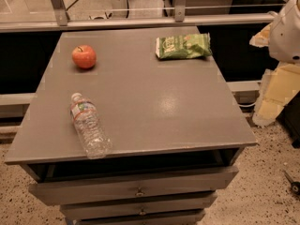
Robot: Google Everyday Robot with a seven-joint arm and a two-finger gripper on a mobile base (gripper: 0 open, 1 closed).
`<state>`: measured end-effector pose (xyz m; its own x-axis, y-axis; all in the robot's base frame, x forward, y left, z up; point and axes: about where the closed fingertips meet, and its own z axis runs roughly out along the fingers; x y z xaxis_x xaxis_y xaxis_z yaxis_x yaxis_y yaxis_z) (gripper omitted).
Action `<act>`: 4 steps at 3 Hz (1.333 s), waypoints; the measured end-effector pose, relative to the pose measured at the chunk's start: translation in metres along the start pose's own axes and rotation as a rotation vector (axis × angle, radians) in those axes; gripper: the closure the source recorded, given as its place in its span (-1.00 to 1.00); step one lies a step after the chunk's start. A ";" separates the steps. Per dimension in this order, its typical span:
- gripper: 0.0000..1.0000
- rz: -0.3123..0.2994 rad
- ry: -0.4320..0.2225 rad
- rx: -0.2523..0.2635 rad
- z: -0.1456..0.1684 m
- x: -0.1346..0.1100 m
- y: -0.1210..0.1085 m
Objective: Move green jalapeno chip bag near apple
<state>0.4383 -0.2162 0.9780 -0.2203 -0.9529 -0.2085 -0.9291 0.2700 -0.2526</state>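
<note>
The green jalapeno chip bag [183, 46] lies flat at the far right corner of the grey table [154, 107]. The red-orange apple [84, 56] stands at the far left of the tabletop, well apart from the bag. My gripper [277, 92] shows as a pale yellowish shape under the white arm [287, 29] at the right edge of the view. It is off the table's right side, to the right of the bag and above its level, and it touches nothing on the table.
A clear plastic water bottle [89, 125] lies on its side near the front left edge. The table has drawers [138, 189] at its front. A rail and glass partition [140, 20] run behind the table. Speckled floor lies to the right.
</note>
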 end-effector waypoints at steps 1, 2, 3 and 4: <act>-1.00 0.000 -0.008 0.015 -0.001 -0.001 -0.003; -1.00 0.016 -0.029 0.068 0.012 0.000 -0.021; -1.00 0.090 -0.130 0.192 0.055 0.002 -0.094; -1.00 0.154 -0.222 0.287 0.090 -0.001 -0.163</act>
<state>0.6163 -0.2470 0.9339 -0.2523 -0.8536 -0.4558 -0.7624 0.4654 -0.4496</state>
